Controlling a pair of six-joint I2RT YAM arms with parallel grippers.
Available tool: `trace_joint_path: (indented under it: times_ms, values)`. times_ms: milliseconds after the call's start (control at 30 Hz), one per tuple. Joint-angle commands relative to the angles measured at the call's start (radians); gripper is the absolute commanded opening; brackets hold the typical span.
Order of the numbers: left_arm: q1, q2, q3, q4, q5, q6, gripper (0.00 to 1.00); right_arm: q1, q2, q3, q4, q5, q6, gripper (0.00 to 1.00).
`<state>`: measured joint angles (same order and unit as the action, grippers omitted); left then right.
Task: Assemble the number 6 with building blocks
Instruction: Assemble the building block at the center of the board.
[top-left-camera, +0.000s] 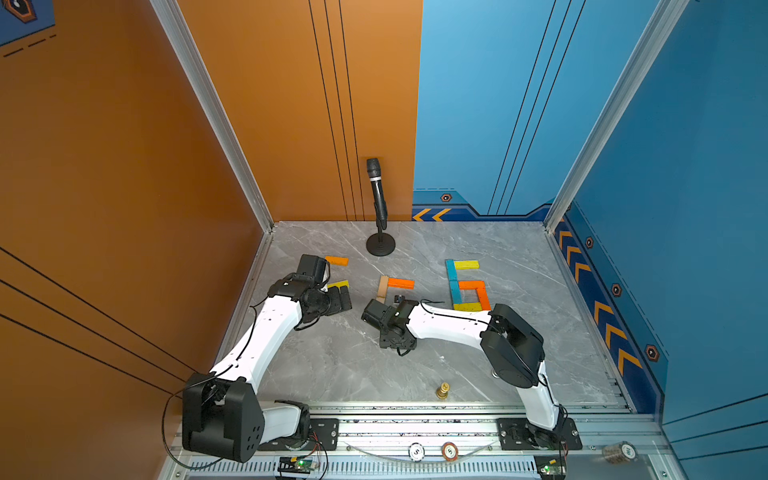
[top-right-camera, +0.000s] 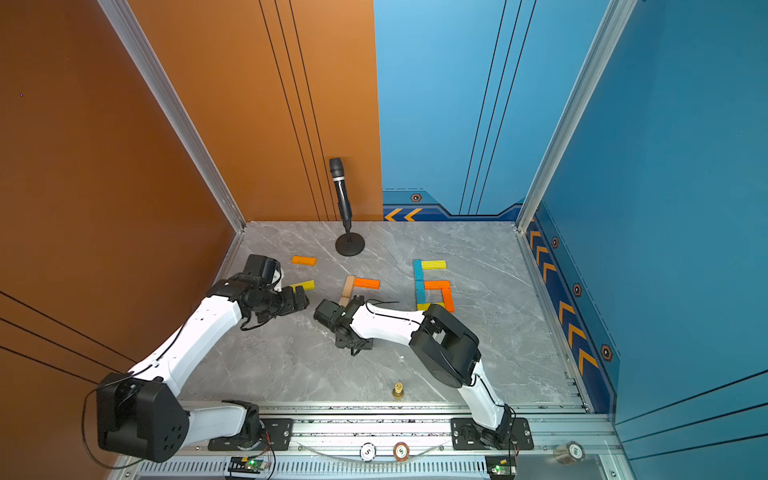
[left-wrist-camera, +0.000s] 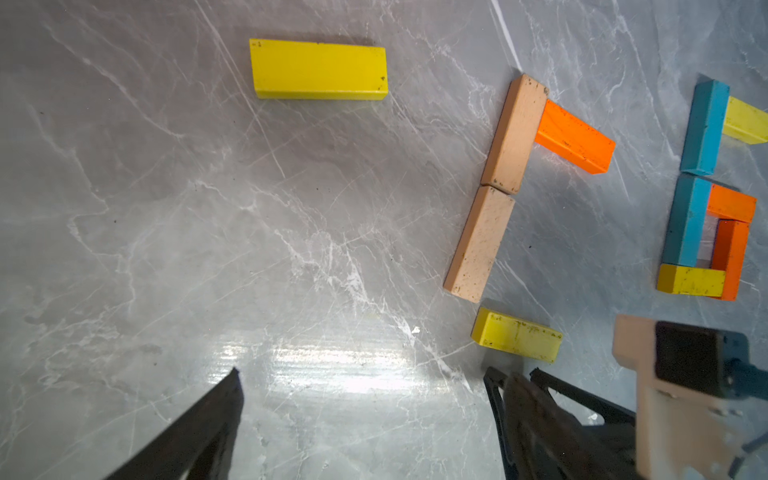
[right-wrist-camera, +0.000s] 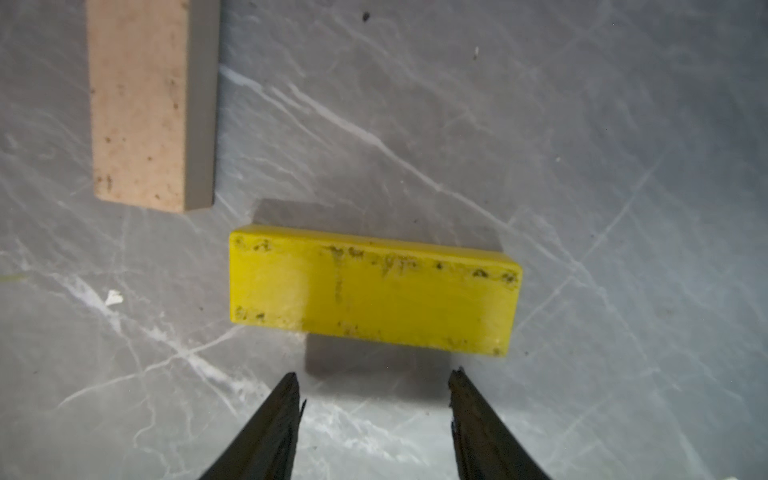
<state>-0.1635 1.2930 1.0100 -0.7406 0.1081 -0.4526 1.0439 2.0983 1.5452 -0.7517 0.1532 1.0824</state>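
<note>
white chip (top-left-camera: 416, 451) marked 5, yellow block (right-wrist-camera: 374, 291)

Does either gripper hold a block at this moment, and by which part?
Nothing is held. The left gripper is open and empty. The right gripper is open too; the yellow block lies beyond its tips, not between them.

Orange blocks (top-left-camera: 401, 283): four.
Yellow blocks (top-left-camera: 466, 264): four, one of them showing only in the wrist views.
Blue blocks (top-left-camera: 451, 270): two.
Tan blocks (left-wrist-camera: 515, 133): two.
That makes twelve together.
Microphone (top-left-camera: 377, 195), upper centre: one.
Gold chess piece (top-left-camera: 443, 390), lower centre: one.
Round chips (top-left-camera: 416, 452), bottom edge: two, plus a blurred third at lower right.
Robot arms (top-left-camera: 266, 332): two.
</note>
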Motion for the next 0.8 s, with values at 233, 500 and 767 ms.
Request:
trace_joint_path:
  times_ms: [233,500,767]
  values:
    - [0.023,-0.004,-0.01,0.014,0.033,0.002,0.98,-0.062,0.105,0.102,-0.029,-0.03,0.004,0.59]
    - [0.031,0.011,-0.012,0.017,0.053,0.0,0.98,-0.115,0.148,0.174,-0.034,-0.032,-0.031,0.58]
    - [0.036,0.02,-0.011,0.021,0.059,0.0,0.98,-0.151,0.188,0.227,-0.037,-0.042,-0.05,0.58]
